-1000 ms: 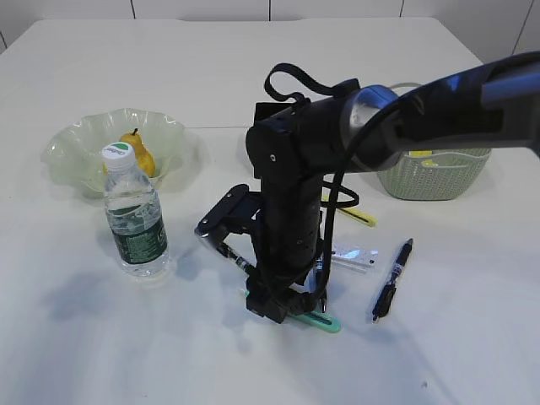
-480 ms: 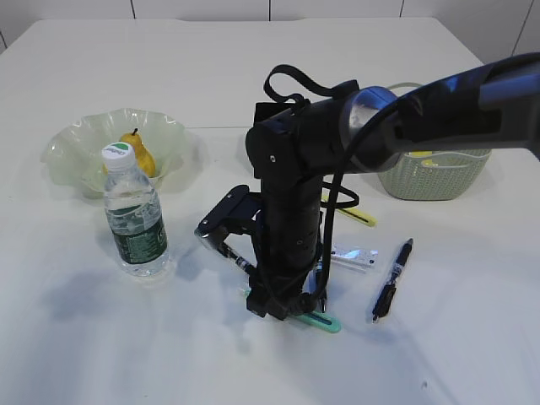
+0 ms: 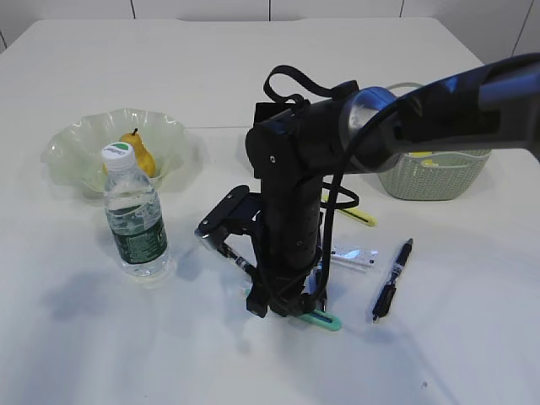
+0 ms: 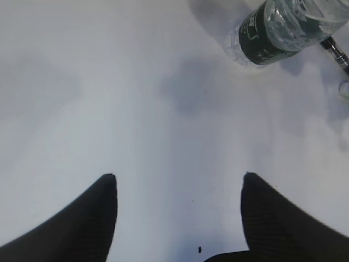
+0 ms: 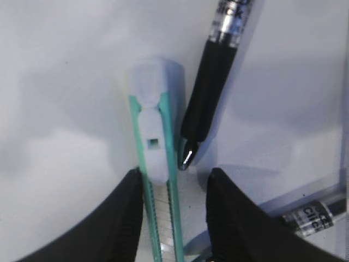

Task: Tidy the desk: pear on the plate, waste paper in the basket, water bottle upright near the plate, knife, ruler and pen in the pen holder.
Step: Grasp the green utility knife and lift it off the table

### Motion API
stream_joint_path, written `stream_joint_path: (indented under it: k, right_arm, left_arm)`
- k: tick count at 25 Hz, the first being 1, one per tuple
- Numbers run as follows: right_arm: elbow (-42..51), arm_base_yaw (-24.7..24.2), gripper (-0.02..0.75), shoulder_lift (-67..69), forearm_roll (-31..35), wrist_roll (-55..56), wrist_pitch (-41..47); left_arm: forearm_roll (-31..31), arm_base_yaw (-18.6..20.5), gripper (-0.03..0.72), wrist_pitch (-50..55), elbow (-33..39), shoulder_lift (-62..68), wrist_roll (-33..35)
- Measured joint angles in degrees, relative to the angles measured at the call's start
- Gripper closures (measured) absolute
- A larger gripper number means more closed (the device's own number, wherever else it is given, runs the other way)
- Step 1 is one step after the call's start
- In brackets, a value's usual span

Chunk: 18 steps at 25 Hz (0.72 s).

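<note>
Lying flat on the table (image 3: 76, 337), the knife (image 5: 156, 180) is our target: a teal and white utility knife, long axis running up-down in the right wrist view, rounded white end pointing away from the gripper. In the exterior view only its teal end (image 3: 325, 321) shows past the arm, axis slanting toward lower right.

We see the right gripper (image 5: 174, 218) straddling the knife body, left finger touching its edge, right finger just off the other side; jaws part closed, and we cannot tell whether they have gripped it yet.

A black pen (image 5: 210, 93) lies just beside the knife, tip near the blade slider. Another pen (image 3: 393, 279) lies further right, and the ruler (image 3: 353, 256) sits between.

Left gripper (image 4: 179, 183) is open over bare table, holding nothing, with the water bottle (image 3: 133, 215) upright near the plate (image 3: 67, 152). Pear (image 3: 137, 152) is on the plate. Basket (image 3: 434, 177) is far right, something yellow inside.
</note>
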Motion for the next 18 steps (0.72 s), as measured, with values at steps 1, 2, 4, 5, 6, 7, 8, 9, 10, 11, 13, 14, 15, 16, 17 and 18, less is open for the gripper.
stream_joint_path:
  k: [1, 2, 4, 5, 6, 7, 8, 9, 10, 11, 13, 14, 15, 16, 17, 18]
  right_arm:
    - [0.0, 0.0, 0.45, 0.1, 0.0, 0.3, 0.0]
    - [0.0, 0.0, 0.449, 0.3, 0.1, 0.4, 0.0]
    - [0.0, 0.0, 0.449, 0.5, 0.1, 0.7, 0.0]
    - [0.0, 0.0, 0.449, 0.5, 0.1, 0.7, 0.0]
    - [0.0, 0.0, 0.449, 0.5, 0.1, 0.7, 0.0]
    - [0.0, 0.0, 0.451, 0.5, 0.1, 0.7, 0.0]
    - [0.0, 0.0, 0.461, 0.5, 0.1, 0.7, 0.0]
    - [0.0, 0.0, 0.475, 0.5, 0.1, 0.7, 0.1]
    - [0.0, 0.0, 0.496, 0.5, 0.2, 0.7, 0.1]
    - [0.0, 0.0, 0.516, 0.5, 0.2, 0.7, 0.2]
    - [0.0, 0.0, 0.546, 0.5, 0.2, 0.7, 0.3]
    - [0.0, 0.0, 0.555, 0.5, 0.6, 0.8, 0.3]
    - [0.0, 0.0, 0.562, 0.5, 0.6, 0.8, 0.3]
    - [0.0, 0.0, 0.565, 0.5, 0.6, 0.8, 0.3]
    - [0.0, 0.0, 0.568, 0.5, 0.6, 0.8, 0.4]
    - [0.0, 0.0, 0.57, 0.5, 0.6, 0.9, 0.4]
  left_arm:
    - [0.0, 0.0, 0.185, 0.0, 0.0, 0.0, 0.0]
    - [0.0, 0.0, 0.185, 0.0, 0.0, 0.0, 0.0]
    - [0.0, 0.0, 0.186, 0.0, 0.0, 0.0, 0.0]
    - [0.0, 0.0, 0.186, 0.0, 0.0, 0.0, 0.0]
    - [0.0, 0.0, 0.186, 0.0, 0.0, 0.0, 0.0]
    - [0.0, 0.0, 0.186, 0.0, 0.0, 0.0, 0.0]
    - [0.0, 0.0, 0.186, 0.0, 0.0, 0.0, 0.0]
    - [0.0, 0.0, 0.186, 0.0, 0.0, 0.0, 0.0]
    - [0.0, 0.0, 0.186, 0.0, 0.0, 0.0, 0.0]
    - [0.0, 0.0, 0.185, 0.0, 0.0, 0.0, 0.0]
    - [0.0, 0.0, 0.186, 0.0, 0.0, 0.0, 0.0]
    - [0.0, 0.0, 0.186, 0.0, 0.0, 0.0, 0.0]
    - [0.0, 0.0, 0.186, 0.0, 0.0, 0.0, 0.0]
    - [0.0, 0.0, 0.186, 0.0, 0.0, 0.0, 0.0]
    - [0.0, 0.0, 0.186, 0.0, 0.0, 0.0, 0.0]
    - [0.0, 0.0, 0.186, 0.0, 0.0, 0.0, 0.0]
